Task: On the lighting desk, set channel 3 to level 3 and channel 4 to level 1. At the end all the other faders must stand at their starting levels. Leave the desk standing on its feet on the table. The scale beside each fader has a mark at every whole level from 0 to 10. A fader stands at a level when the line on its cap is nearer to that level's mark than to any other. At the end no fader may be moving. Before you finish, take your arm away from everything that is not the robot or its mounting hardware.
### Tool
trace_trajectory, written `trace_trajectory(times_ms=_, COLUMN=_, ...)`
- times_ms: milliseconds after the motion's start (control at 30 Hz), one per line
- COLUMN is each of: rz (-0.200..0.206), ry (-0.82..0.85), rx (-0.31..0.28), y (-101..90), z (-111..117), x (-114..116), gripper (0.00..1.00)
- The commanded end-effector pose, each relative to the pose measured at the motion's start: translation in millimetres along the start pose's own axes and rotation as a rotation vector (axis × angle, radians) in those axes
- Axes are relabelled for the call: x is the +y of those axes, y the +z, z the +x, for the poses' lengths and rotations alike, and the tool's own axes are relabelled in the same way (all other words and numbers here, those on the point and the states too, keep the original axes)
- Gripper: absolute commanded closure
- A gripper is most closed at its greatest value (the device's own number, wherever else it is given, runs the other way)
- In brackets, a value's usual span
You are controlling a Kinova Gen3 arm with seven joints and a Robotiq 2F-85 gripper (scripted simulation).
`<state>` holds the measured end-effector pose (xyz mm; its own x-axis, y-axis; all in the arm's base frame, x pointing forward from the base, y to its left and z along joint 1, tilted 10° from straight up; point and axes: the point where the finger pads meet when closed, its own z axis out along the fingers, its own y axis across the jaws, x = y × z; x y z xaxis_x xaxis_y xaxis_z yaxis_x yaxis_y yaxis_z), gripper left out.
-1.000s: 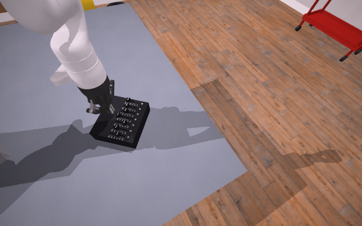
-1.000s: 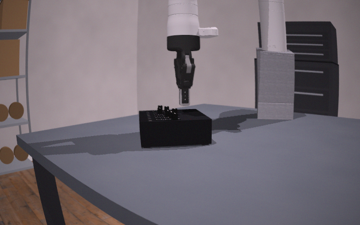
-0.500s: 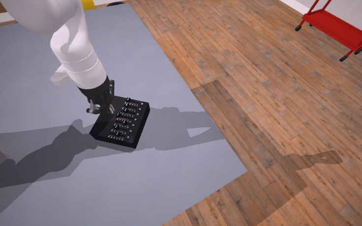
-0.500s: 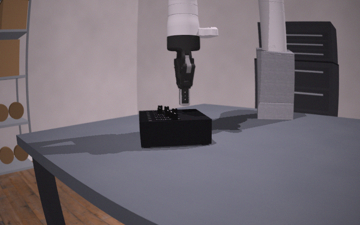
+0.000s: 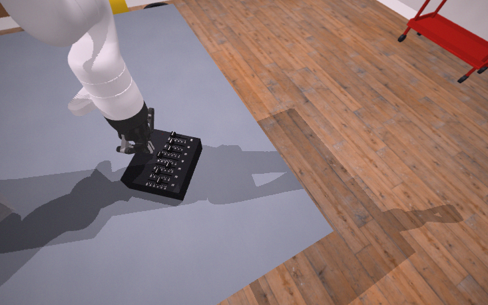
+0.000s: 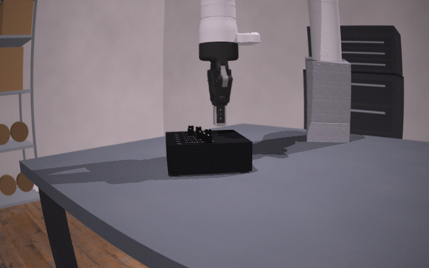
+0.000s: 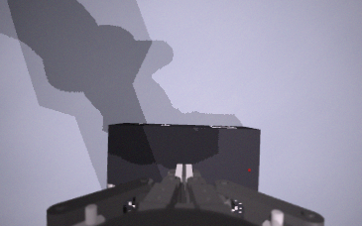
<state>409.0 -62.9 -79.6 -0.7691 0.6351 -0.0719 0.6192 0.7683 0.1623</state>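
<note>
Hovering above the lighting desk (image 5: 139,174) (image 6: 209,158) (image 7: 238,149), over the plain part beside the scales, with the gripper (image 5: 151,147) (image 6: 219,123) (image 7: 183,174) pointing straight down. Closed narrow, fingertips together, and holding nothing. Apart from the desk's top face in the exterior view, and in contact with no fader.

Upright and level on the table (image 5: 238,246) (image 6: 275,199) (image 7: 302,74), to judge by the desk's outline; too dark underneath to make out the feet separately.

Countable from the top: 7 rows, with fader caps (image 5: 168,164) (image 6: 208,137) at differing places along the slots. Probably channel 4 in the middle row, if numbered 1 to 7 from either end, with the middle cap (image 5: 159,154) near the end of the slot closer to the gripper. Impossible to say which neighbouring row is channel 3, or at which end of the scales to find 0, with marks and labels too small to read.

Hence no confirming of level 3 on channel 3 or level 1 on channel 4, nor of starting levels on the other 5. Could be before any push, between the 2, or after both. If unfinished, best to lower the closed tips beside the right cap and nudge gently along the slot, clear of neighbours, then lift away and check for stillness.
</note>
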Motion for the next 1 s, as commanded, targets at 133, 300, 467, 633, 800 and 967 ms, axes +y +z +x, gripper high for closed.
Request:
trace_trajectory(times_ms=133, rz=0.000, ry=0.011, rx=-0.001, y=0.5, z=1, x=-1, gripper=1.00)
trace_trajectory(times_ms=300, rz=0.000, ry=0.011, rx=-0.001, y=1.8, z=1, x=-1, gripper=1.00)
trace_trajectory(times_ms=467, rz=0.000, ry=0.011, rx=-0.001, y=4.9, z=1, x=-1, gripper=1.00)
trace_trajectory(times_ms=633, rz=0.000, ry=0.011, rx=-0.001, y=7.8, z=1, x=-1, gripper=1.00)
trace_trajectory(times_ms=800, rz=0.000, ry=0.011, rx=-0.001, y=10.4, z=1, x=-1, gripper=1.00)
trace_trajectory(times_ms=967, rz=0.000, ry=0.011, rx=-0.001, y=12.1, z=1, x=-1, gripper=1.00)
